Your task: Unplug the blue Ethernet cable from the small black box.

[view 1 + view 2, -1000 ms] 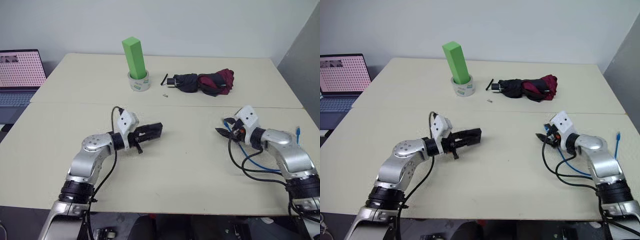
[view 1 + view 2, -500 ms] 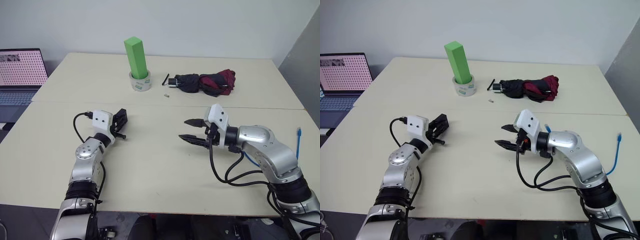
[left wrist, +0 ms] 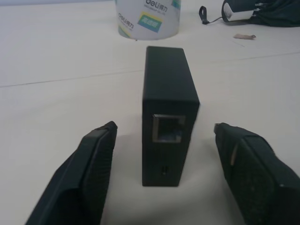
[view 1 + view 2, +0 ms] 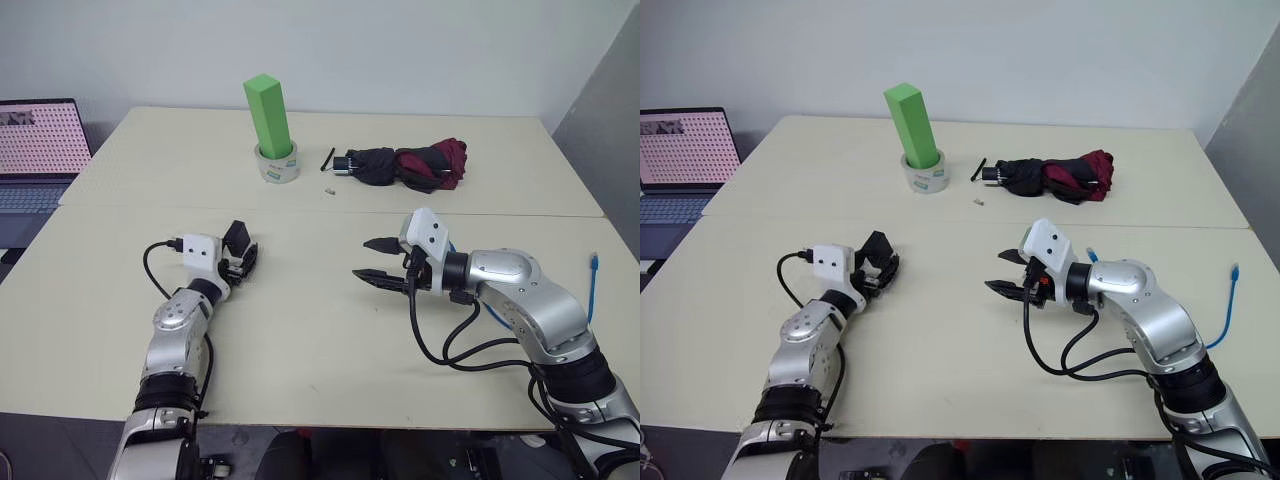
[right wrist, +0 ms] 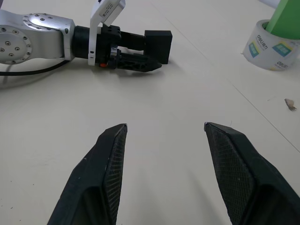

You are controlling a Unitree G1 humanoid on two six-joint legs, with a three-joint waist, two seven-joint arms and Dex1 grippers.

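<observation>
A: Where is the small black box (image 3: 168, 110)?
B: In the left wrist view it stands on edge on the worktop (image 4: 330, 350), between the left gripper's (image 3: 176, 154) fingers but touching neither. Its port faces the camera and nothing is plugged into it. In the head views it sits in the left half of the frame, just ahead of that gripper.

A: So those fingers are spread?
B: Yes, wide apart, one on each side of the box with pale worktop showing in both gaps.

A: And the right gripper (image 4: 368, 259)?
B: Near the middle of the frame, fingers parted and gripping nothing, pointing toward the left gripper.

A: The blue Ethernet cable (image 4: 592, 290)?
B: At the right edge of the frame, well apart from the box. One end with a plug sticks up there; more of the cord runs behind the right arm.

A: Anything else?
B: A green block (image 4: 268, 115) standing in a tape roll (image 4: 277, 165) at upper middle, a folded umbrella (image 4: 410, 166) to its right, and a laptop (image 4: 38, 150) at the far left edge.
</observation>
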